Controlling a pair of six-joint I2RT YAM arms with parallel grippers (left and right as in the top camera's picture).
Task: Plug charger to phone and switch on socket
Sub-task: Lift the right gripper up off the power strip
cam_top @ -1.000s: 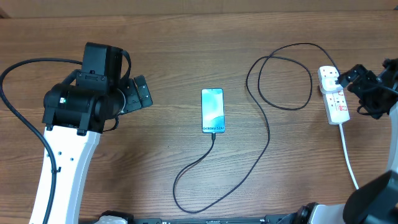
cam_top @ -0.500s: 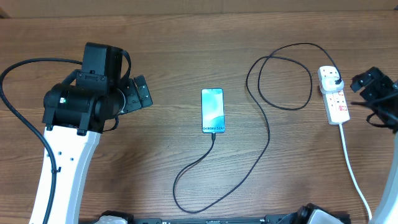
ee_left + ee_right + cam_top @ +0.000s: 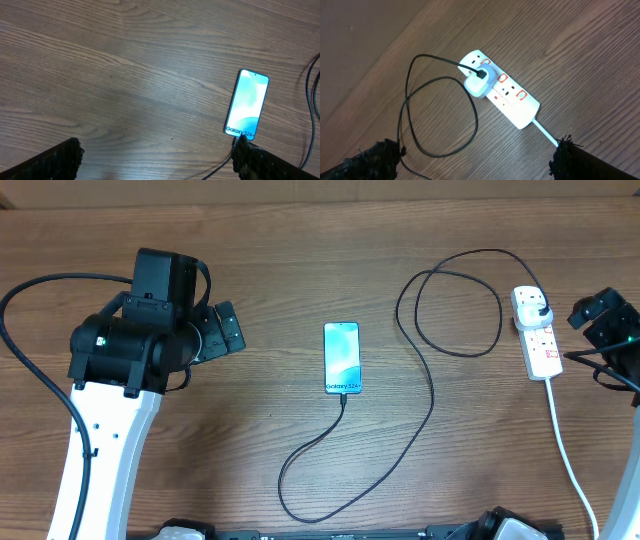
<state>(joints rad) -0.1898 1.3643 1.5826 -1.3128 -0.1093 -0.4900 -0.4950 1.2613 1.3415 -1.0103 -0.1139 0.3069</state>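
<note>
The phone (image 3: 341,358) lies face up mid-table, its teal screen lit, also in the left wrist view (image 3: 247,110). The black charger (image 3: 430,395) cable leaves the phone's bottom edge, loops across the table and ends at a plug (image 3: 479,82) seated in the white socket (image 3: 540,338) (image 3: 507,95) at the right. My left gripper (image 3: 225,330) (image 3: 160,162) hangs open to the left of the phone, holding nothing. My right gripper (image 3: 585,330) (image 3: 477,162) is open just right of the socket, apart from it.
The socket's white cord (image 3: 565,445) runs toward the front right edge. A loop of charger cable (image 3: 440,105) lies left of the socket. The wooden table (image 3: 250,440) carries nothing else. The left arm's black cable (image 3: 20,300) arcs at the far left.
My right gripper has drawn back to the right, off the socket toward the table's edge. The left arm, phone and charger have not moved.
</note>
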